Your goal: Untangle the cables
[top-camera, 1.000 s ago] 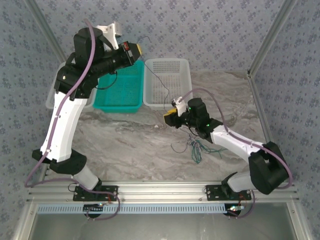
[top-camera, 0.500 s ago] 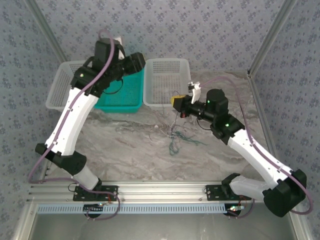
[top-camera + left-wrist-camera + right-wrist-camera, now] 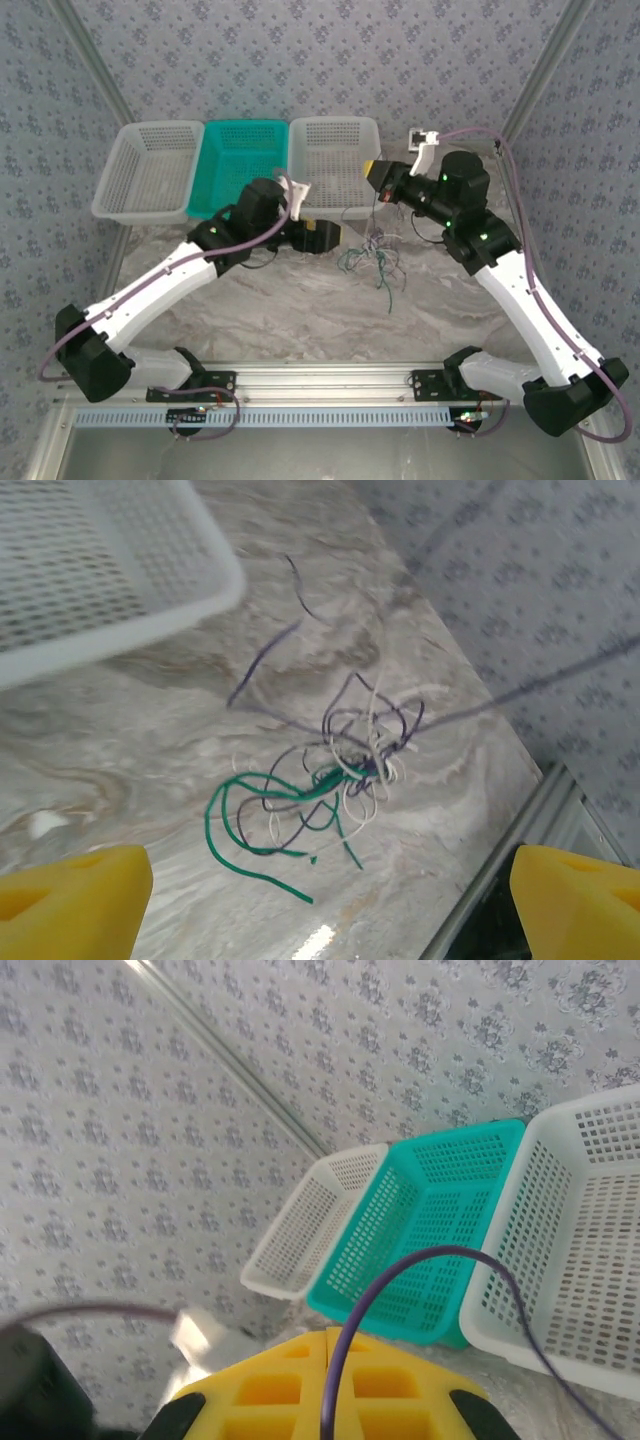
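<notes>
The cables [image 3: 375, 255] are a small tangle of green, white and dark purple-grey wires on the marble table, in front of the right white basket. In the left wrist view the cables [image 3: 340, 775] lie bunched ahead of my left gripper [image 3: 320, 905], whose yellow fingertips [image 3: 70, 900] stand wide apart with nothing between them. My left gripper [image 3: 322, 235] hovers above the table, just left of the tangle. My right gripper [image 3: 374, 178] hangs above it, shut on one dark cable [image 3: 345, 1360] pinched between its yellow pads; that strand [image 3: 377, 208] runs down into the tangle.
Three baskets line the back: white [image 3: 148, 170], teal [image 3: 240, 165] and white [image 3: 335, 165]. The right white basket's corner [image 3: 100, 570] is close to my left gripper. An aluminium frame rail [image 3: 320, 380] runs along the near table edge. Patterned walls enclose the back and sides.
My left arm swung down from over the teal basket to above the table left of the tangle, and its gripper opened. My right gripper rose back and right with its cable, dragging the tangle along.
</notes>
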